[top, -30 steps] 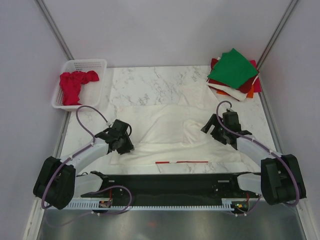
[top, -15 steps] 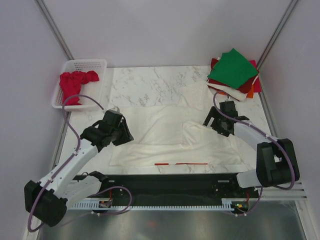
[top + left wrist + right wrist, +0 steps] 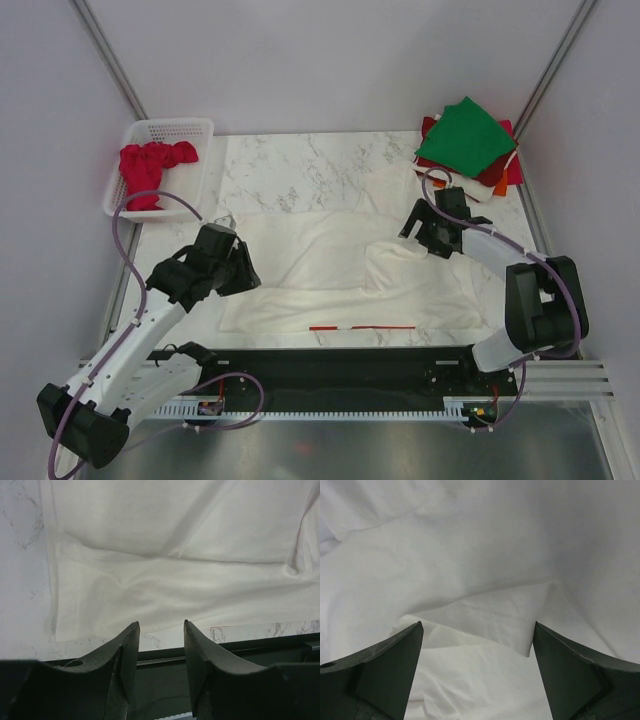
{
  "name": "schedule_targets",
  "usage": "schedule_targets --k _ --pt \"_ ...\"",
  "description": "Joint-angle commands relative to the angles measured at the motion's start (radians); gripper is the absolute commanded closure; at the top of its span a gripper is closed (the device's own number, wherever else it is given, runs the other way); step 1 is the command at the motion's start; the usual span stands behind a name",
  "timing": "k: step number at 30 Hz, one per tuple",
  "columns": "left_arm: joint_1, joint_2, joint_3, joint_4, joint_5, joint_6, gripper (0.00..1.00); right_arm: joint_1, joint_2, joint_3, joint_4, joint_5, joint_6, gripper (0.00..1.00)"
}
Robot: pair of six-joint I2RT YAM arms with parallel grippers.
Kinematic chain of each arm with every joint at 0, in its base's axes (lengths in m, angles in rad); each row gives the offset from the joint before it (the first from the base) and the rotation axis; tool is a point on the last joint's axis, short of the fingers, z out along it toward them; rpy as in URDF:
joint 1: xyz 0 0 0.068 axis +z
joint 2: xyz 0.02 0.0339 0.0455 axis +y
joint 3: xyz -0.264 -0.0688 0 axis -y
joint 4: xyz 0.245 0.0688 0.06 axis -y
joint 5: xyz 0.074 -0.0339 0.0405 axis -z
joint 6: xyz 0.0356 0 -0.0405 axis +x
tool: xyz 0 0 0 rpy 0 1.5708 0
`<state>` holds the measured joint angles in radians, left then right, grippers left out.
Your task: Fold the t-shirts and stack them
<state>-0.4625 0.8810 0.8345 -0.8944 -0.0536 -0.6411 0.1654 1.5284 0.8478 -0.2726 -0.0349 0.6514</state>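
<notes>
A large cream-white t-shirt (image 3: 330,265) lies spread across the middle of the marble table, its near hem folded over. My left gripper (image 3: 237,270) hovers over the shirt's left edge. In the left wrist view it (image 3: 160,625) is open, with nothing between the fingers, and the cloth (image 3: 165,580) lies below. My right gripper (image 3: 417,232) is above the shirt's right shoulder. Its jaws stand wide open (image 3: 477,625) over wrinkled white cloth (image 3: 480,555). A folded stack at the back right has a green shirt (image 3: 465,138) on top. A crumpled red shirt (image 3: 148,170) sits in the basket.
The white lattice basket (image 3: 185,128) stands at the back left corner. A thin red-and-white strip (image 3: 362,325) lies by the table's near edge, just behind the black rail (image 3: 340,365). Bare marble (image 3: 300,165) shows behind the shirt.
The left gripper has risen from the shirt's near-left hem, its jaws widening. The right gripper has moved farther back, toward the shirt's right shoulder, still wide open.
</notes>
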Motion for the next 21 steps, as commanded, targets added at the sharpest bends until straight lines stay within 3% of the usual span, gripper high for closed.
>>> schedule_targets --k 1,8,14,21 --pt "-0.004 0.004 0.021 -0.017 -0.02 0.041 0.52 -0.003 0.03 0.086 0.015 -0.028 0.017 0.02" --pt "-0.004 -0.008 0.017 -0.011 -0.029 0.037 0.52 -0.003 0.128 0.213 0.05 0.028 0.071 0.02" --pt "-0.005 -0.019 0.015 -0.006 -0.038 0.035 0.52 -0.021 0.285 0.486 0.015 0.17 0.034 0.02" --pt "-0.007 -0.027 0.011 0.003 -0.043 0.029 0.53 -0.015 0.537 0.834 -0.062 0.164 -0.068 0.1"
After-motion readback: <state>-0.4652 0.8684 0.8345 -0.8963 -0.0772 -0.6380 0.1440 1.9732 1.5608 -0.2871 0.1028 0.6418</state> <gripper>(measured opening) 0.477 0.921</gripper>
